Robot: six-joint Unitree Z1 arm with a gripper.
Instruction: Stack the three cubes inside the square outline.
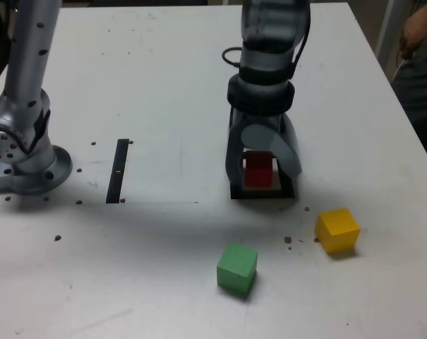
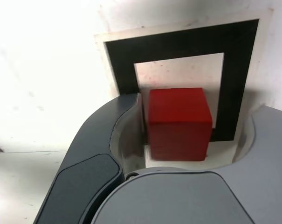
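The red cube sits on the white centre of the square outline. My gripper hangs straight down over it, its jaws on either side of the cube. In the wrist view one finger is very near one side of the cube. The other finger stands clear, with black border showing in the gap. The jaws are open. The yellow cube lies on the table in front of the outline, toward the exterior view's right. The green cube lies nearer the front edge.
The arm's base stands at the exterior view's left, with a thin black strip beside it. A person is at the table's far right edge. Small dark specks dot the white table.
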